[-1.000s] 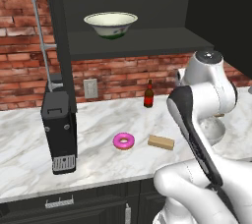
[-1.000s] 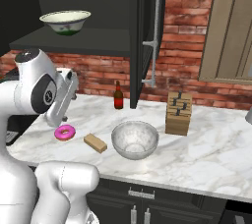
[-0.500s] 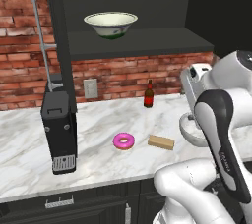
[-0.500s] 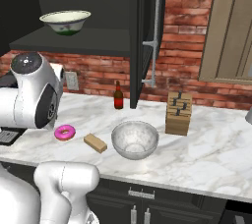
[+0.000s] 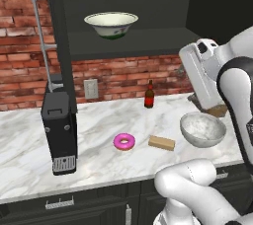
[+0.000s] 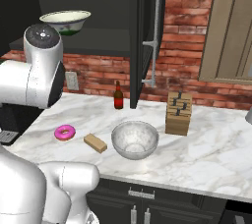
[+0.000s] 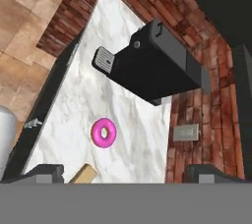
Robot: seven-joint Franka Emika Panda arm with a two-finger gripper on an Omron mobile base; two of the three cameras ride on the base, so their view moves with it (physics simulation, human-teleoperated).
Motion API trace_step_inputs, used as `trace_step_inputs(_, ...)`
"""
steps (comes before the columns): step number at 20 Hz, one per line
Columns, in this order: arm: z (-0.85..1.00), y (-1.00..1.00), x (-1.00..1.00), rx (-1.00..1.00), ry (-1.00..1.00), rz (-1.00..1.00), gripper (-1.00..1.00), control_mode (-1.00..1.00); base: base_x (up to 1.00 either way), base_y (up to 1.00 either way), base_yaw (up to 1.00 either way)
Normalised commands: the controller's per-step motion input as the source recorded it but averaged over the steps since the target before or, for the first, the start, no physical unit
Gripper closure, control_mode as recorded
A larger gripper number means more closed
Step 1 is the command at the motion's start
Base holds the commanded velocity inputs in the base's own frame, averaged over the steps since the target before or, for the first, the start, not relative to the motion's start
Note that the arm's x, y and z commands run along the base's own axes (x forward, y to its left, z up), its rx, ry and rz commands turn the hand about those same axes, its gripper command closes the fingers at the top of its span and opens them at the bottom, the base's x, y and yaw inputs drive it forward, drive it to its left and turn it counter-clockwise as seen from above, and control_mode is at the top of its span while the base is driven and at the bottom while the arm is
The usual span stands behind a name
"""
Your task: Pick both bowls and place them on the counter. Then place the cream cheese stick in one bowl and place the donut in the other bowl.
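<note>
Left base view, from the left: a black coffee machine (image 5: 60, 132) stands on the counter (image 5: 99, 120), then the donut (image 5: 124, 142), then the cream cheese stick (image 5: 162, 142) just beside it, then the grey marbled bowl (image 5: 203, 129) at the right. A dark bottle (image 5: 149, 95) stands back by the brick wall. Above, the cream bowl (image 5: 111, 23) with green marks sits on the dark shelf (image 5: 128, 39), not yet brought down.

Both bowls look empty; the grey one shows a bare inside in the right base view, where it sits just in front of the wooden knife block (image 6: 178, 113).

In the hand view the gripper (image 7: 130, 171) is released, its dark tips spread wide with nothing between them, raised well above the counter and looking down over the donut and the end of the stick.

As I judge it, one bowl is placed and the shelf bowl is still to fetch. The risks lie there. The shelf is high and boxed in by a dark upright, so a wide arm swing could strike the upright or the shelf edge. The flared rim gives thin purchase; a shallow grip could let the bowl tip and fall onto the donut or the stick below. Lowering it too near the grey bowl could knock the two together.
</note>
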Motion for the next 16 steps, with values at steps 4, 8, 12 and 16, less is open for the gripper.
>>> trace_step_inputs(4, 0.36, 0.27, 0.04, 0.05, -0.07, 0.18, -1.0, -1.0, 0.0, 0.0, 0.0)
trace_step_inputs(8, 0.09, 0.43, 0.08, -0.03, -0.1, 0.03, -1.0, -1.0, 0.0, 0.0, 0.0)
trace_step_inputs(12, 0.05, 0.34, 0.22, -0.05, -0.11, 0.0, -1.0, -1.0, 0.0, 0.0, 0.0)
trace_step_inputs(16, 0.05, 0.07, 0.25, 0.0, -0.23, 0.0, -1.0, -1.0, 0.0, 0.0, 0.0)
